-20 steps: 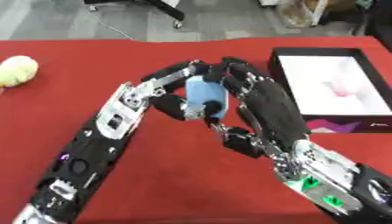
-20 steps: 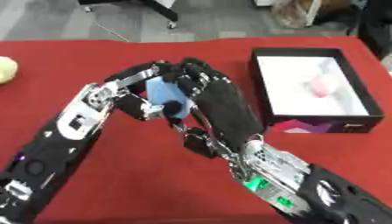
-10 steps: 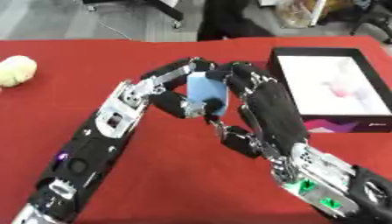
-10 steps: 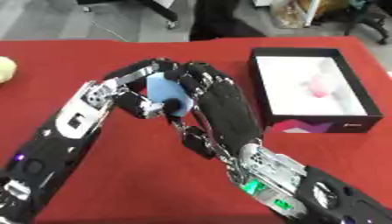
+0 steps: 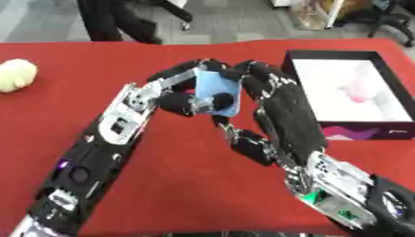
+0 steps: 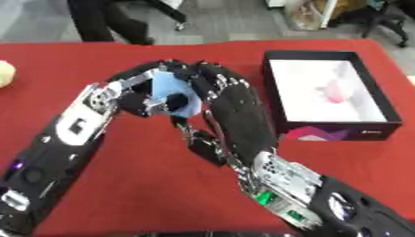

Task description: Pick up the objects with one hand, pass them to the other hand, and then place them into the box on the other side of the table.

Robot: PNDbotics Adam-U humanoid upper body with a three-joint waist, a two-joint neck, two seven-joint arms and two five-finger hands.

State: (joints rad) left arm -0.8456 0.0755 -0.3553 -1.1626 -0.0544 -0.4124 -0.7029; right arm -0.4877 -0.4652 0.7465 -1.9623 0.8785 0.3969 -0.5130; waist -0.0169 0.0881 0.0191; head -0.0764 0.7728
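- Fingers of the left hand [image 5: 174, 95] are curled round a light blue object [image 5: 217, 90] at the centre of the frame, a dark thumb tip being pressed against its front face.
- From the lower right, the right hand [image 5: 275, 99] is brought against the same object, its fingers bent over the top and right edge; whether the weight is already shared cannot be told.
- The object is held above the red table [image 5: 48, 120], well apart from the surface.
- It is judged light and fairly stiff, with a smooth face that may slip; the flat sides left free by the left hand are judged the best place to be gripped.
- A black box [image 5: 301, 69] with a white lining lies at the upper right, with something pale pink [image 5: 355, 90] inside.
- A pale yellow rounded thing [image 5: 16, 75] is seen at the left edge.
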